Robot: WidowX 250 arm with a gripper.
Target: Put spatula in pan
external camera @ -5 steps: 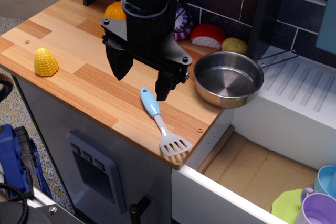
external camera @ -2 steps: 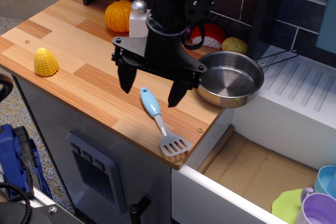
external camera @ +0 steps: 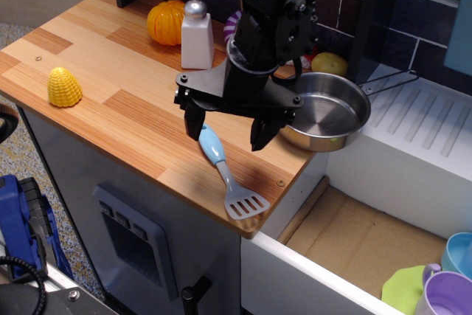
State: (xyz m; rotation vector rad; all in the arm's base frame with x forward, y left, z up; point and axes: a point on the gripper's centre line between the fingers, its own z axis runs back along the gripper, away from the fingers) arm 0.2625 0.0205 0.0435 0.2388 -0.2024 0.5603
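Observation:
The spatula (external camera: 223, 170) lies flat on the wooden counter near its front right corner, light blue handle toward the back left, slotted pale blade at the counter's edge. My black gripper (external camera: 228, 132) hangs open just above the blue handle, one finger on each side of it, not touching it as far as I can tell. The shiny steel pan (external camera: 322, 118) sits at the counter's right edge, empty, with its dark wire handle pointing back right. The arm hides part of the pan's left rim.
A white salt shaker (external camera: 197, 35) and an orange pumpkin (external camera: 164, 23) stand at the back. A yellow corn toy (external camera: 64, 87) lies at the left. A yellow potato (external camera: 330, 63) sits behind the pan. A white sink (external camera: 413, 145) adjoins the counter's right.
My gripper has moved right and down, from behind the spatula handle to straddling it low. The spatula and pan have not moved. The salt shaker is now uncovered.

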